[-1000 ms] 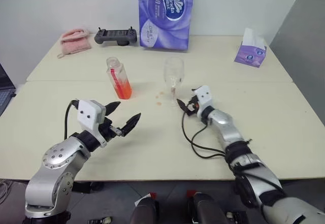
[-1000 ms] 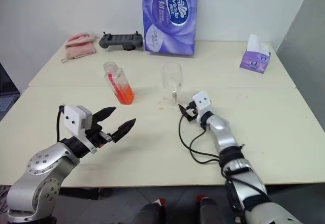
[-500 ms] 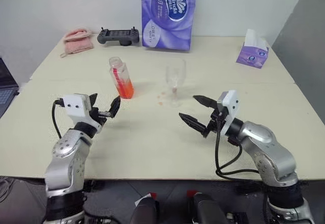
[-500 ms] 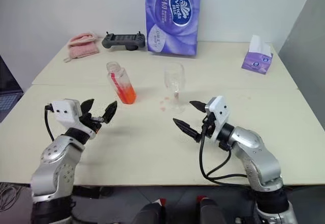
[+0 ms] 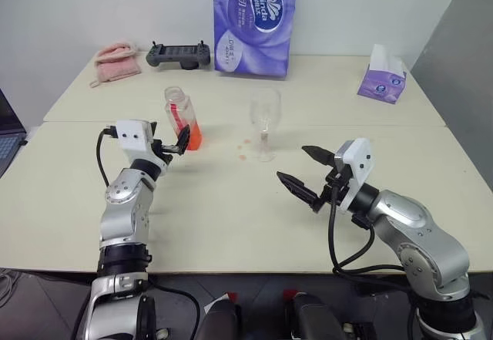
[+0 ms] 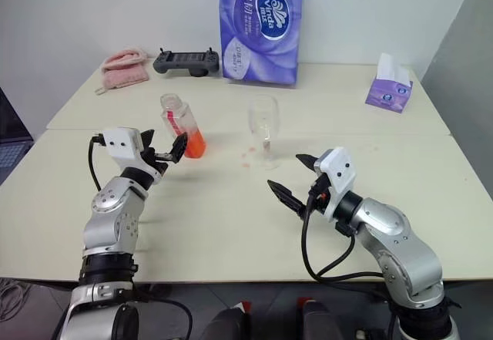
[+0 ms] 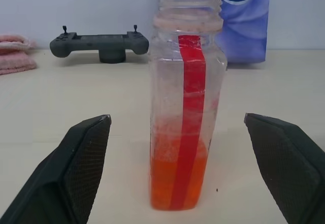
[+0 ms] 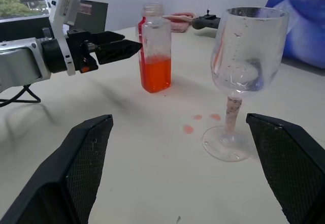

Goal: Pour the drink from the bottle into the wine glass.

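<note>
1. A pale table (image 5: 231,224) stands against a white wall. At its far edge is a purple pack of tissue rolls (image 5: 253,21), with a black game controller (image 5: 178,53) and a folded pink cloth (image 5: 117,59) to its left and a small purple tissue box (image 5: 380,80) far right.
2. The left gripper (image 5: 171,143) has come forward over the last second and now sits just short of the bottle (image 5: 181,118), claw spread wide and not touching it. I'd judge the grasp comes next.
3. The right gripper (image 5: 307,176) has drawn back from the wine glass (image 5: 264,120) to the near right, claw also spread and empty.
4. The bottle stands upright and uncapped at mid-table, left of the glass, the orange drink (image 7: 177,181) filling about its lower third.
5. The glass stands upright and looks empty; small orange drops (image 8: 195,122) lie beside its foot.
6. The left wrist view shows the bottle centred between its fingers, and the right wrist view shows the drops clearly.
</note>
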Motion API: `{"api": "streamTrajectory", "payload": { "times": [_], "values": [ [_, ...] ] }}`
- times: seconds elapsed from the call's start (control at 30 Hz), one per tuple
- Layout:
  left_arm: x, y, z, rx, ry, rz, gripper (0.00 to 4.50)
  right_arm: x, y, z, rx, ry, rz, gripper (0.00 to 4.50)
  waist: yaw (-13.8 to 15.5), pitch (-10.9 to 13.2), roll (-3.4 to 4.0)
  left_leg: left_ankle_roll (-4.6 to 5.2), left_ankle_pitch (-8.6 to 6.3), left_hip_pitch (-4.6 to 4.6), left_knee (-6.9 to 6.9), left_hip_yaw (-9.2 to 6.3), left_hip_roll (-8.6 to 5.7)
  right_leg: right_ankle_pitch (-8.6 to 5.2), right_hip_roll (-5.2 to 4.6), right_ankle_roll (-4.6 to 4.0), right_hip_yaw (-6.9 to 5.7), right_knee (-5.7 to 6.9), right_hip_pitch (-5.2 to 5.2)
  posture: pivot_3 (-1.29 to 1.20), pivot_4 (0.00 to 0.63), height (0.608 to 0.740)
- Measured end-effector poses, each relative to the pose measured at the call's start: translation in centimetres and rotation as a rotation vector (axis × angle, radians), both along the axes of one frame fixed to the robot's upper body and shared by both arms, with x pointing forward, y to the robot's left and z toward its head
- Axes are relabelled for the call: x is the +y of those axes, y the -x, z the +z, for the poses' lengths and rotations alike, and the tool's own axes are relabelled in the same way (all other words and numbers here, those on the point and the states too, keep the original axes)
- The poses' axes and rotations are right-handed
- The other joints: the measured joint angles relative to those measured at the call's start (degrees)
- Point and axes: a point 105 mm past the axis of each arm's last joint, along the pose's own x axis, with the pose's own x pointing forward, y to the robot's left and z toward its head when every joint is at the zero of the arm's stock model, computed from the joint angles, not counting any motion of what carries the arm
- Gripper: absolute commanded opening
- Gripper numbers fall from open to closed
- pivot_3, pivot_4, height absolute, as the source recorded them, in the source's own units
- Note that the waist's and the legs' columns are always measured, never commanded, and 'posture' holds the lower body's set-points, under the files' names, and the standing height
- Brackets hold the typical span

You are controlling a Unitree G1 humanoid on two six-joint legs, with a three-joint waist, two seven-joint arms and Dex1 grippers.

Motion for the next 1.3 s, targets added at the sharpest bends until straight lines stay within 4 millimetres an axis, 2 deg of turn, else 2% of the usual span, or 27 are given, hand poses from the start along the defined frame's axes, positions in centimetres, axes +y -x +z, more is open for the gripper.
{"api": "streamTrajectory", "payload": {
  "times": [0.3, 0.63, 0.73, 0.97, 1.17, 1.3],
  "values": [
    [-1.1, -2.1, -0.2, 0.008, -0.019, -0.046, 4.50, -0.5, 0.2, 0.4, -0.010, 0.000, -0.064, 4.48, -0.01, 0.01, -0.02, 0.00, 0.00, -0.02, 0.00, -0.03, 0.00, 0.00, 0.00, 0.00, -0.03, 0.00, 0.00, 0.00, 0.150, 0.740],
    [-1.2, -3.7, 0.3, -0.017, -0.031, -0.022, 4.50, -0.7, 0.2, 0.5, -0.014, 0.000, -0.088, 4.48, -0.03, 0.01, -0.03, 0.00, 0.00, -0.02, 0.01, -0.03, -0.01, 0.00, 0.01, 0.00, -0.05, -0.01, 0.00, 0.00, 0.150, 0.740],
    [-0.9, -3.8, -0.2, -0.002, -0.037, 0.000, 3.91, -0.8, 0.2, 0.5, -0.016, -0.002, -0.094, 4.50, -0.03, 0.01, -0.03, 0.00, 0.00, -0.02, 0.00, -0.05, 0.00, 0.00, 0.01, 0.00, -0.06, 0.00, 0.00, 0.00, 0.150, 0.740],
    [-0.8, -3.7, -0.2, -0.011, -0.048, 0.009, 1.75, -1.1, 0.0, 0.6, -0.018, -0.005, -0.111, 4.50, -0.03, 0.02, -0.03, -0.01, 0.00, -0.03, 0.01, -0.05, 0.00, 0.00, 0.01, 0.00, -0.06, 0.00, 0.00, 0.00, 0.150, 0.740],
    [-0.8, -3.7, -0.2, -0.010, -0.058, 0.010, 1.68, -1.1, 0.0, 0.7, -0.026, -0.011, -0.112, 4.50, -0.04, 0.02, -0.03, -0.01, 0.01, -0.03, 0.01, -0.05, 0.00, 0.00, 0.01, 0.00, -0.06, 0.00, 0.00, 0.00, 0.150, 0.740],
    [-2.1, -3.9, 0.0, -0.003, -0.148, -0.061, 1.68, -1.5, -0.5, 0.7, -0.024, -0.030, -0.140, 4.50, 0.01, 0.02, -0.04, -0.01, 0.01, -0.03, 0.02, -0.04, -0.04, 0.00, 0.01, 0.01, -0.07, 0.01, 0.00, 0.00, 0.150, 0.740]
  ]
}}
